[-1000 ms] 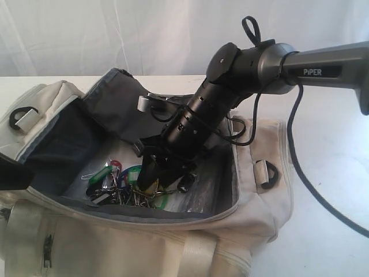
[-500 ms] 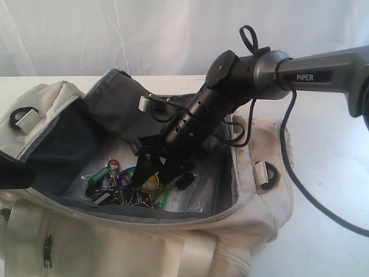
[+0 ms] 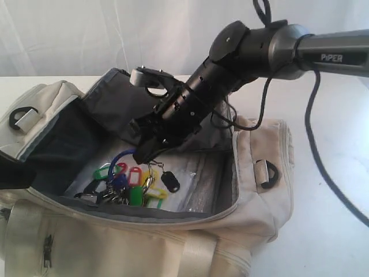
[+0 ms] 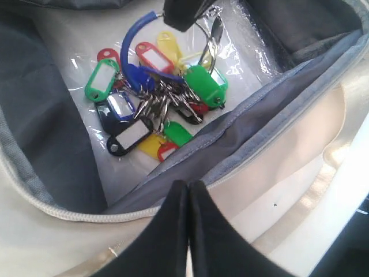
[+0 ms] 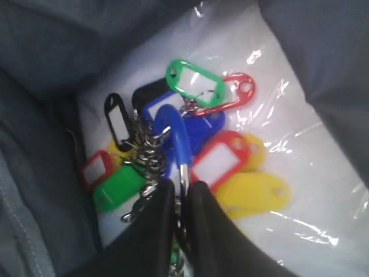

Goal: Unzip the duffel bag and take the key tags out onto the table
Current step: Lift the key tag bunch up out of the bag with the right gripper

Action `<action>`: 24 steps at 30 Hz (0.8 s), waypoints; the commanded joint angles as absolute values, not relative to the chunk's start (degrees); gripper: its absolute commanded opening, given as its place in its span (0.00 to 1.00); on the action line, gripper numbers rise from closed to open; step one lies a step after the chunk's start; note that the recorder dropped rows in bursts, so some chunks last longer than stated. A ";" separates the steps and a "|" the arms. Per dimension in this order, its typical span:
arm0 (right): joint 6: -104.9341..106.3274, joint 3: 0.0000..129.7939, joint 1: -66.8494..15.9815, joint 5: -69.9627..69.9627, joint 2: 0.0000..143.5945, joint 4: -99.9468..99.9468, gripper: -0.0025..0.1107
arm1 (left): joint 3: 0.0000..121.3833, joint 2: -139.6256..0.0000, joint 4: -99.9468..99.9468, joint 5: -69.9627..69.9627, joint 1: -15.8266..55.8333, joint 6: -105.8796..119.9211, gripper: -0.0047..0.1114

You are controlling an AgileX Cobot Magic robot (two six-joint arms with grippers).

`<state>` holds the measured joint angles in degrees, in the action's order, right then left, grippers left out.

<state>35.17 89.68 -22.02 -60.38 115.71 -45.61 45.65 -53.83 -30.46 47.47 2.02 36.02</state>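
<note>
- One wide white surface [image 3: 331,254] carries everything; none of the task's small things lie on it yet.
- One duffel bag [image 3: 253,213] sits on it, zip undone and mouth gaping, so the unzipping looks finished to me. I can see two black D-rings [image 3: 267,173], one at each end.
- Two arms are at work. The right one slants down into the opening, I'd guess because the load lies deep on the bag's floor.
- The right pincer [image 5: 180,193] is clamped tight on the ring end of the blue loop [image 4: 130,40], a sensible handle, since one pinch there carries the whole bunch.
- The left pincer [image 4: 187,187] hovers at the near rim, its fingers pressed together. I can't tell if any cloth is caught between them; it may be steadying the mouth.
- The key tags [image 4: 155,98] are inside the bag, fanned over a clear plastic sheet below the loop, a few dangling.
- Counting them: about four green, four red, three yellow, at least three black, about two blue, roughly sixteen in all. They overlap, so I can't give an exact total.
- One loop, and the lift out onto the surface is not yet done.
</note>
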 commanded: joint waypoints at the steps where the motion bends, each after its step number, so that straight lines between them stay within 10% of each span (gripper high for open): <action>1: 35.85 90.18 -22.09 -57.58 110.33 -41.82 0.02 | 45.34 -53.35 -31.65 48.09 1.80 36.20 0.04; 24: 33.48 90.18 -18.97 -50.70 91.22 -33.32 0.02 | 45.34 -53.35 -31.65 47.72 1.80 36.20 0.04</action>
<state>34.31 89.68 -20.60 -52.58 95.21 -34.02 45.65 -53.83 -30.46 47.14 2.02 36.11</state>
